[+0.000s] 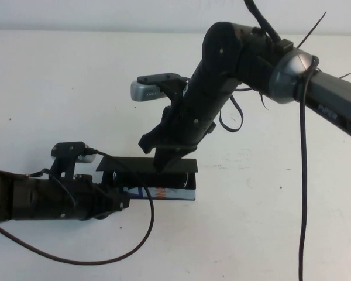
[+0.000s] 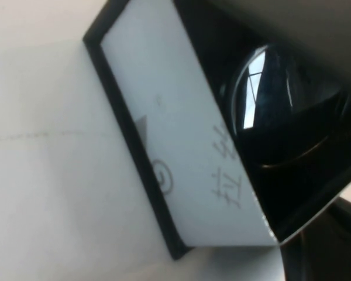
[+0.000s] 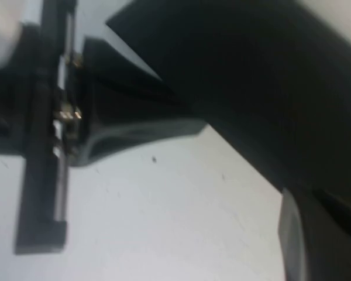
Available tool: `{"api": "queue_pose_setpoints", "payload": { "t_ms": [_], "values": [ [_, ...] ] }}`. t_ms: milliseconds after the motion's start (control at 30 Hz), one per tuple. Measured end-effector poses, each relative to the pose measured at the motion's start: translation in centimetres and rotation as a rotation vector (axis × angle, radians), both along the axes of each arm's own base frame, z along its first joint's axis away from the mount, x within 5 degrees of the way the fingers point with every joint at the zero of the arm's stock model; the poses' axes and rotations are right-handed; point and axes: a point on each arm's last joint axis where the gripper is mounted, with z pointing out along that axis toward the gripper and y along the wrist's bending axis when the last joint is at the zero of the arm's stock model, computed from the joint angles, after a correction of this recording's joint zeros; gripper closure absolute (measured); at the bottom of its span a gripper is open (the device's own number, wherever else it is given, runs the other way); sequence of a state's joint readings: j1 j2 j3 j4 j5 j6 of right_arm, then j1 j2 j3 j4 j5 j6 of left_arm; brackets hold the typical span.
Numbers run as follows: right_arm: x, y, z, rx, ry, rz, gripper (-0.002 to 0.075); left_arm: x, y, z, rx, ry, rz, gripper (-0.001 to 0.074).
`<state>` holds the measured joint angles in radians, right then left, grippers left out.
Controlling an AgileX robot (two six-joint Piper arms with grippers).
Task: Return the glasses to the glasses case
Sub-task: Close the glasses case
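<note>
You have the white table (image 1: 58, 76) filling the whole high view, and across its upper right the right arm (image 1: 316, 88) slants down so that the right gripper (image 1: 167, 167) sits at centre frame, pressed onto the black lid of the glasses case (image 1: 164, 192), its jaws fully closed and holding nothing that shows. The left gripper (image 1: 120, 202) lies low at the lower left, its tip against the case's left end; its jaws are fully closed on nothing. The glasses (image 2: 281, 111) are inside the case: the left wrist view shows a dark lens under the lid, in its upper right, beside the pale printed side of the case. Your biggest risk, I judge, is the case sliding or tipping if the right arm pushes down off-centre while only one end is braced. Next, a lid forced down on a frame sitting proud could stress the glasses. Least, the loose cable (image 1: 134, 234) at lower centre could snag the left arm
</note>
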<state>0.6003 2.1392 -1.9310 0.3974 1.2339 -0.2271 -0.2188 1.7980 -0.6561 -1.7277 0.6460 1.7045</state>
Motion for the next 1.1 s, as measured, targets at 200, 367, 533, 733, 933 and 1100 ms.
{"api": "queue_pose_setpoints", "payload": {
  "t_ms": [200,367,533,733,933,1100],
  "values": [
    [-0.7,-0.5,-2.5,-0.056,0.064,0.008,0.0734,-0.4,0.1,-0.2,-0.009,0.034,0.019,0.0738],
    [-1.2,-0.9,-3.9,-0.093,0.09,0.018,0.0734,-1.9,0.7,0.4,0.024,0.027,0.034,0.0738],
    [-1.3,-1.1,-4.3,-0.111,0.095,0.021,0.0734,-3.7,1.6,1.9,0.067,-0.02,0.069,0.0738],
    [-1.4,-1.1,-3.7,-0.091,0.088,0.018,0.0734,-6.0,2.1,6.9,0.013,-0.189,0.087,0.0738],
    [-3.8,-1.3,1.6,-0.028,0.01,0.014,0.0734,-9.3,3.3,13.4,-0.018,-0.498,0.124,0.0738],
    [-8.8,-2.2,5.7,-0.04,-0.078,0.027,0.0734,-13.4,6.1,17.2,0.031,-0.782,0.325,0.0738]
  ]
}}
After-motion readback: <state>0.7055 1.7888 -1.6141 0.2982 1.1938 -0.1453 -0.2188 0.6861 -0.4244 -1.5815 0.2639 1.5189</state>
